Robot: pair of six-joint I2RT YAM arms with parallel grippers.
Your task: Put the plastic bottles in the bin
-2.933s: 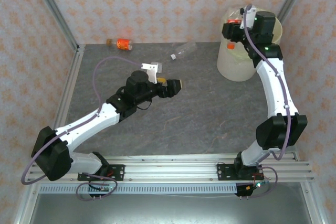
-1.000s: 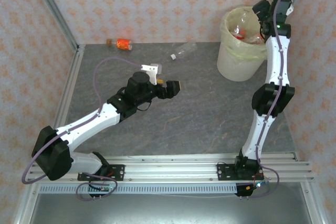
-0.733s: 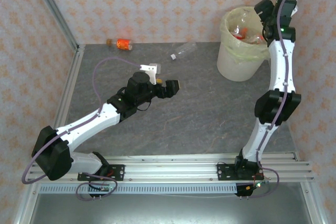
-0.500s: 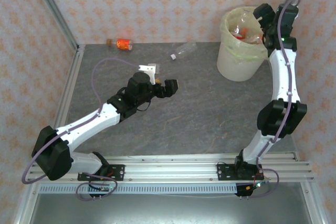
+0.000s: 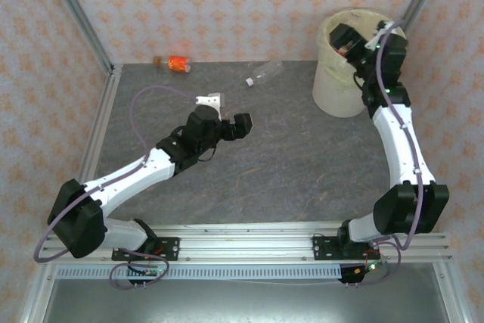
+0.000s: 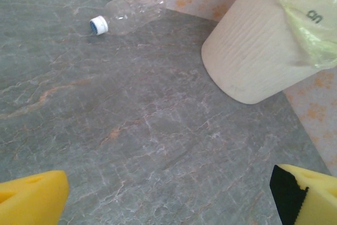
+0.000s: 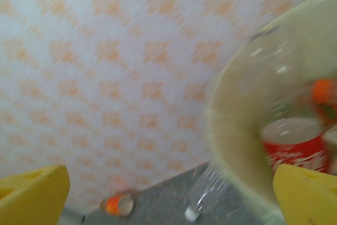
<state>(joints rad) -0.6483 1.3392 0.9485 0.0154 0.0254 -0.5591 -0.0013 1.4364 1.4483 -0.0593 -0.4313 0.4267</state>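
Two sets of jaws stand wide open, gripping nothing. The left jaws hover near the centre of the surface [image 5: 302, 164]. Beyond them a clear bottle [image 5: 263, 75] lies at 12 o'clock and an orange-labelled bottle [image 5: 178, 63] at 11, by the far wall. At 1 o'clock the right jaws hang over the bin [image 5: 338, 94], which has a red-labelled bottle [image 7: 293, 150] inside.

Motion blur smeared the right wrist view: the red-labelled bottle [image 7: 293, 151] inside the bin [image 7: 215, 130] was a soft patch, and the bin's rim ran off the right edge. From above, the right gripper [image 5: 344, 37] covered part of the bin's mouth. A brownish speck [image 5: 157, 60] left of the orange bottle [image 5: 178, 63] at the far wall was too small to identify. The left wrist view cropped its yellow fingertips [image 6: 31, 198] at the lower corners.
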